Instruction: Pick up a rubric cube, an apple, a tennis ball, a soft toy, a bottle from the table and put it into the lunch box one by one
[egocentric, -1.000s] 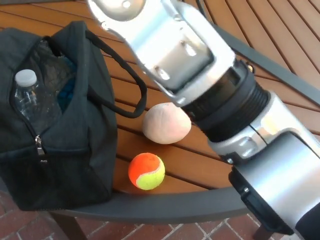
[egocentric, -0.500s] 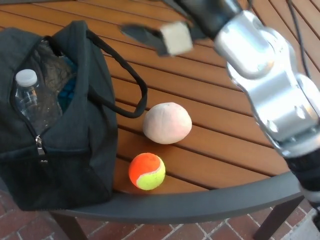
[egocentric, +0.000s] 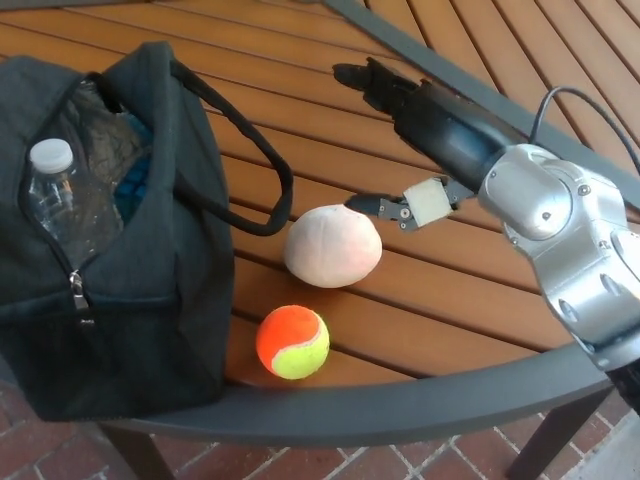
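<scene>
One right hand (egocentric: 400, 140) spread, holding nothing | apple (egocentric: 333, 246) just below thumb

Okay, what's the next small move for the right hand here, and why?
Probably lower the right hand a little toward the apple and close on it. The hand is open and empty just above and right of the apple, which sits free on the table beside the bag.

Right hand (egocentric: 400, 140), fingers spread, sits right of centre above the apple (egocentric: 333, 246); tennis ball (egocentric: 293, 342) lies lower centre; lunch box (egocentric: 150, 290) occupies frame left.
</scene>
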